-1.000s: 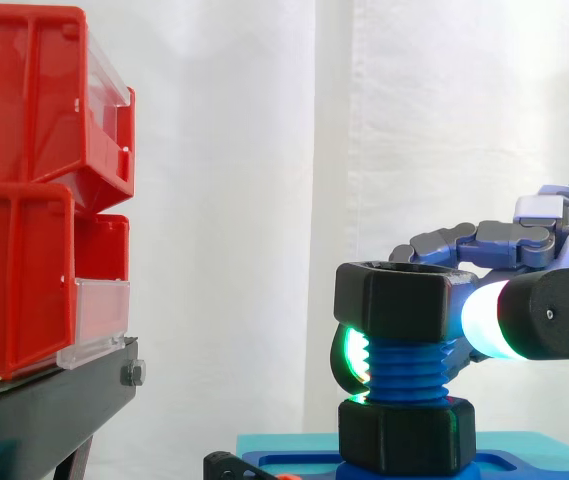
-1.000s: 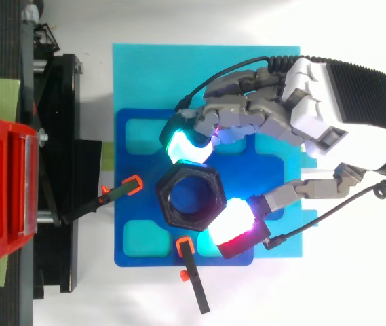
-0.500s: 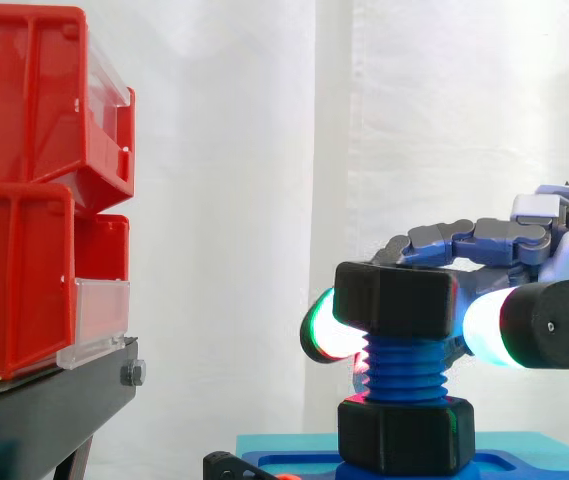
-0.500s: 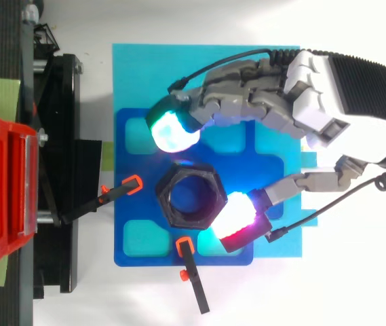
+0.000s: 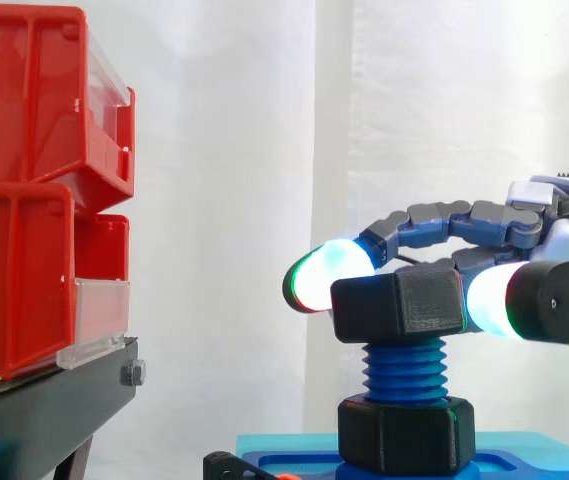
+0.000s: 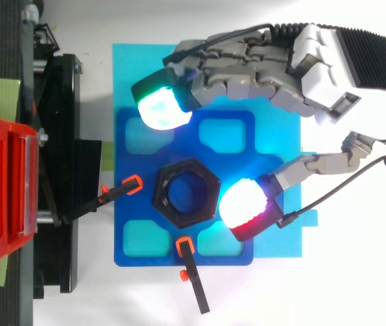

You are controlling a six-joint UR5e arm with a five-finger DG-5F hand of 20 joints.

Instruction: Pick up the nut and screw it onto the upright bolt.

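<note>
Top view: robot hand (image 6: pixel 328 75) spread wide, gripping nothing. Its fingers (image 6: pixel 160 109) arch clear of the nut (image 6: pixel 184 202), and the thumb pad (image 6: pixel 245 207) sits just beside it, possibly touching. Side view: the nut rides atop the upright bolt (image 5: pixel 404 368).

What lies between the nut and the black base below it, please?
Between nut and black base, the side view shows only the bare blue bolt.
</note>
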